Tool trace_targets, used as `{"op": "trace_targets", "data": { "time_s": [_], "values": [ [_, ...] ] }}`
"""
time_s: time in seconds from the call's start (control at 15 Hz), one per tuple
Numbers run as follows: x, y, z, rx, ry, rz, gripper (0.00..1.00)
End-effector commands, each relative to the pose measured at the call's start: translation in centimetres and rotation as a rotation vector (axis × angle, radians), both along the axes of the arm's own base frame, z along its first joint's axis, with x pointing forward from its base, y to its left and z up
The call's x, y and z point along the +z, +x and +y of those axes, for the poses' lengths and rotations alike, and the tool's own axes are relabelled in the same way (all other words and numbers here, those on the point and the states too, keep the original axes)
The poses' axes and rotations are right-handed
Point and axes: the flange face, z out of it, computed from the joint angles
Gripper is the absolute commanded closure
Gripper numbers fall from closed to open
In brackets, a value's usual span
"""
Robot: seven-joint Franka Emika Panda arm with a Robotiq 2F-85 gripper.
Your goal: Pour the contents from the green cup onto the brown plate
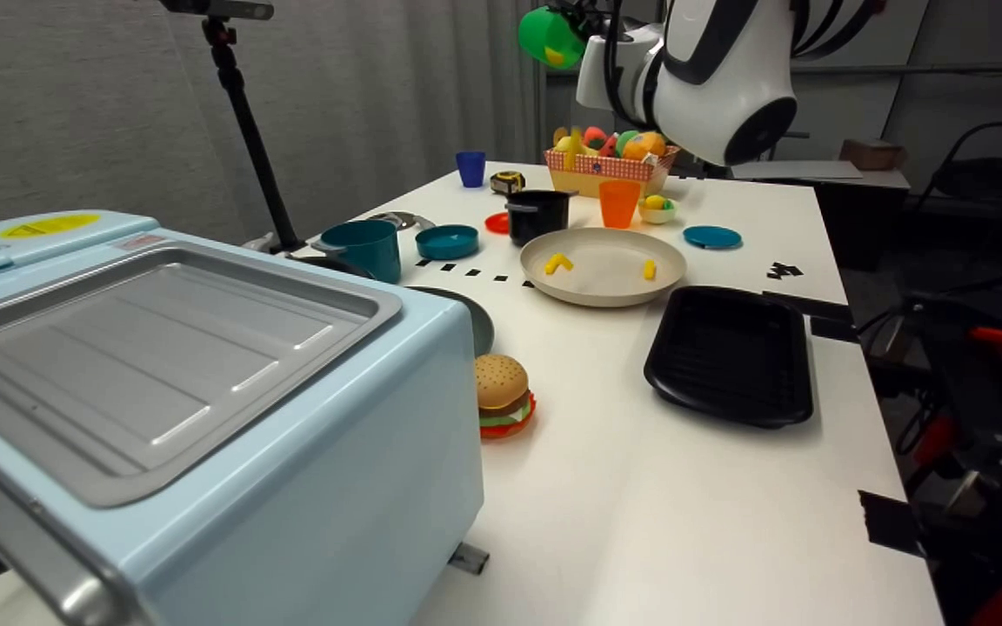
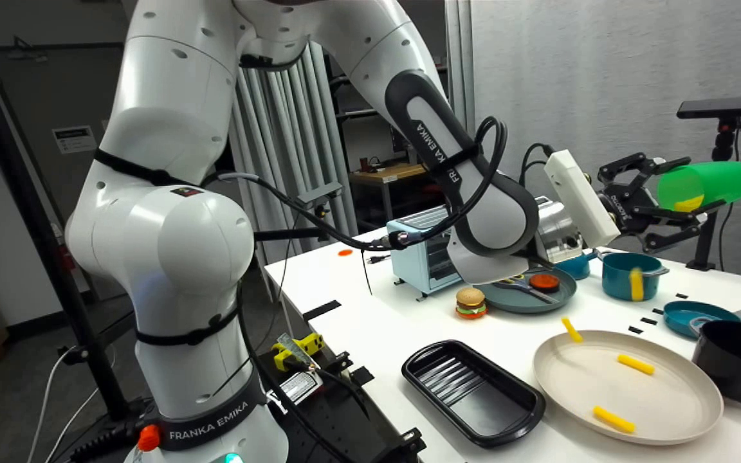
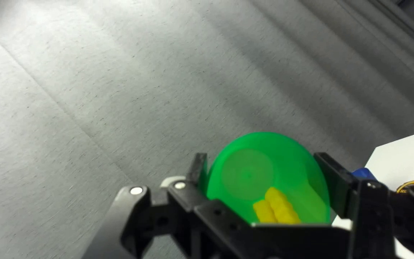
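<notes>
White table spreads below the end effector, which is well above it, so whatever drops may bounce. Lower than the end effector lies the pale tan plate; whether it sits straight underneath I cannot tell, so the drop line wants checking and centring. The black tray, also lower and just beside the plate, is the place to miss. Clamped on the green cup, one finger to each side, the end effector needs a hold that is firm without squashing the see-through wall. The cup lies tipped onto its side between those fingers, its mouth seemingly turned back toward the palm, so a further slow tilt, mouth down, should empty it. Two yellow sticks show in the cup and may snag on the fingers; a gentle shake would free them. Other sticks lie on the plate below, one stick shows at its rim, and a blurred stick under the end effector seems to be falling.
</notes>
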Motion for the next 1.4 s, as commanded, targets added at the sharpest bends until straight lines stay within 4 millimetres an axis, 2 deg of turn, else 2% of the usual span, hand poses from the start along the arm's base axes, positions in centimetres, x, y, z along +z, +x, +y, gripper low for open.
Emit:
{"op": "trace_targets", "data": {
  "time_s": [0.0,0.67,1.33],
  "values": [
    [-0.1,-0.3,-1.4,0.021,-0.024,-0.049,0.50],
    [-0.1,-0.8,-3.8,0.081,-0.010,-0.178,0.50],
    [0.4,-0.9,-4.9,0.038,0.070,-0.159,0.50]
  ]
}}
